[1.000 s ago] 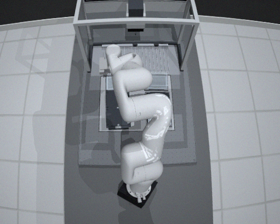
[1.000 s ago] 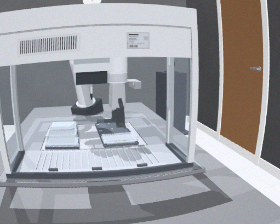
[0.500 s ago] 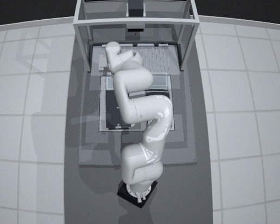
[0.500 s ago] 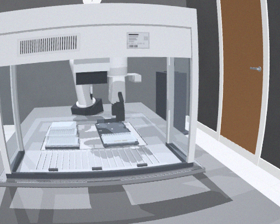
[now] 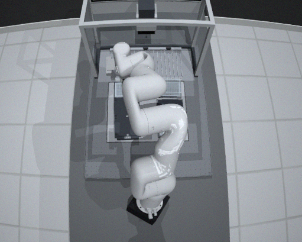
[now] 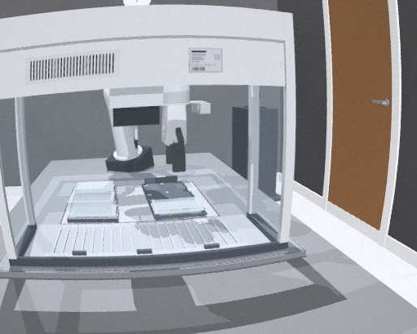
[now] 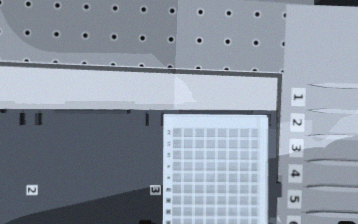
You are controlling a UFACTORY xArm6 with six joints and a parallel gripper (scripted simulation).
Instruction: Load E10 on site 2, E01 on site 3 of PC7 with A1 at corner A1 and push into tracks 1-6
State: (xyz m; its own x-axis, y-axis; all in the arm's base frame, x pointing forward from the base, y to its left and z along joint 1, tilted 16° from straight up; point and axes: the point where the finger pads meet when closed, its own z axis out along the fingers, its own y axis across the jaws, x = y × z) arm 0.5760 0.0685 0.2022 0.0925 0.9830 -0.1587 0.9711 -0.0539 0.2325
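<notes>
The dark carrier PC7 lies on the apron, its far end short of the rails. A 96-well plate, E01, sits on its site 3; whether it is fully flat I cannot tell. Sites 1 and 2 show no plate. E10 is in nest S1. The deep-well block E07 stands in nest S3; the dark nest S2 between them looks empty. My gripper is open and empty above the carrier; only its fingertips show at the wrist view's bottom edge.
The rails lie beyond the apron, with track numbers at their mouth. The lamp behind tracks 1-6 looks dark. The instrument's frame stands around the rails. The arm hides part of carrier and nests in the top view.
</notes>
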